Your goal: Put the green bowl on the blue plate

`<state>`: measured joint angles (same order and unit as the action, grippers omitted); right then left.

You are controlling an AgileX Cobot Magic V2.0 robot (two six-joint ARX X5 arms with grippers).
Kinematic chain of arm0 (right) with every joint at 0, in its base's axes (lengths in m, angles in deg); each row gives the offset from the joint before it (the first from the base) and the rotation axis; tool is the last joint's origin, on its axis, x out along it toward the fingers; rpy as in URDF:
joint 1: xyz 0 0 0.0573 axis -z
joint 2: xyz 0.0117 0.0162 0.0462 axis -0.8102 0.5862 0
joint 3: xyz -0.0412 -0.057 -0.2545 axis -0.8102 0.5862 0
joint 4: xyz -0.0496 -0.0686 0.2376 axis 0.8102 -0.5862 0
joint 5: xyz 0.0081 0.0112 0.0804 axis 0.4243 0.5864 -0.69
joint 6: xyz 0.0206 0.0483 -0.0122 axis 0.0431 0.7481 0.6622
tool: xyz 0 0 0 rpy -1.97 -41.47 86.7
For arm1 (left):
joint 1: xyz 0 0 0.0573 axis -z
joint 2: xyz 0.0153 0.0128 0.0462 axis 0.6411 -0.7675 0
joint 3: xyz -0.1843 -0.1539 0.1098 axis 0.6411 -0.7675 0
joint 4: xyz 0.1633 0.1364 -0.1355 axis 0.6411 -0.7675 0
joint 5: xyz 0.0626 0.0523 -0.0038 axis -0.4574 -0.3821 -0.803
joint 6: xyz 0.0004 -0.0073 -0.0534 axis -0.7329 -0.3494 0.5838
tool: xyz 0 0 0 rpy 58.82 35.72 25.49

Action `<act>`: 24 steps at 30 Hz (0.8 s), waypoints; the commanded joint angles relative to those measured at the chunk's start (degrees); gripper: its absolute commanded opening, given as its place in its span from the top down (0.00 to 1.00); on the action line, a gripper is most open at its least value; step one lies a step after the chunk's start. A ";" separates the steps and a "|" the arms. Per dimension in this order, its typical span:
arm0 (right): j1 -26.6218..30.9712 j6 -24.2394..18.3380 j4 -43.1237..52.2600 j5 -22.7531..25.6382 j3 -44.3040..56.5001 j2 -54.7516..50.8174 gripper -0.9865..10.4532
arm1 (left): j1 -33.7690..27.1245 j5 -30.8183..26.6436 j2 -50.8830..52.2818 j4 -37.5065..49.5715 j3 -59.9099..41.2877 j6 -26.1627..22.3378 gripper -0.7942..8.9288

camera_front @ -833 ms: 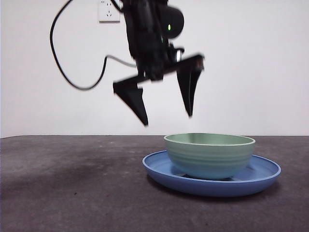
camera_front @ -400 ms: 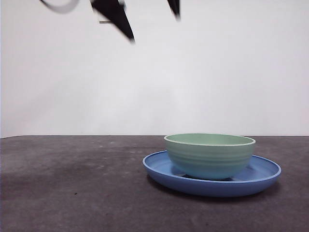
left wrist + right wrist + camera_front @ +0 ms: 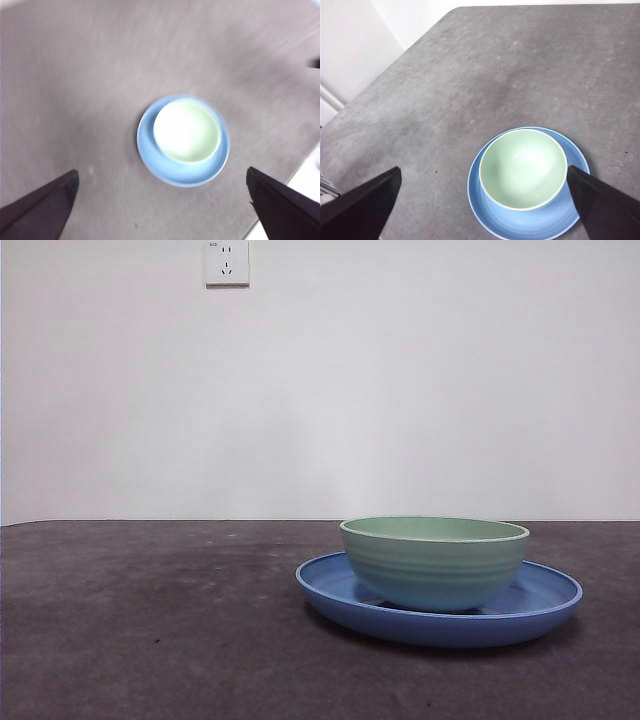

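The green bowl (image 3: pixel 435 560) stands upright inside the blue plate (image 3: pixel 545 605) at the right of the table in the front view. Neither gripper shows in the front view. In the left wrist view the bowl (image 3: pixel 187 131) sits on the plate (image 3: pixel 185 175) far below my open, empty left gripper (image 3: pixel 162 200). In the right wrist view the bowl (image 3: pixel 523 168) rests on the plate (image 3: pixel 520 225), well below my open, empty right gripper (image 3: pixel 485 192).
The dark grey table (image 3: pixel 150 620) stretches to the left of the plate. A white wall socket (image 3: pixel 226 262) is on the wall behind. The table's edge and corner show in the right wrist view (image 3: pixel 395 60).
The gripper that hung open above the bowl has risen and left the front view. The bowl and plate have not moved.
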<state>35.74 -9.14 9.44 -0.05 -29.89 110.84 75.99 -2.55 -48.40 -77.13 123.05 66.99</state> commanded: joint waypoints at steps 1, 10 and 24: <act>-0.26 -0.50 0.42 -0.04 -0.96 0.28 0.35 | 0.31 3.28 11.37 6.38 -10.49 -2.47 0.26; -0.26 -0.52 -1.62 -0.07 -0.96 0.28 0.35 | 0.31 6.56 32.46 11.41 -35.32 1.66 0.26; -0.24 2.58 -7.02 0.90 -0.96 1.22 0.35 | 0.31 6.56 37.48 13.42 -39.26 1.40 0.26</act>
<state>35.74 -8.40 2.56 0.47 -29.89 111.34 75.99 3.74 -10.37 -64.26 82.59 68.30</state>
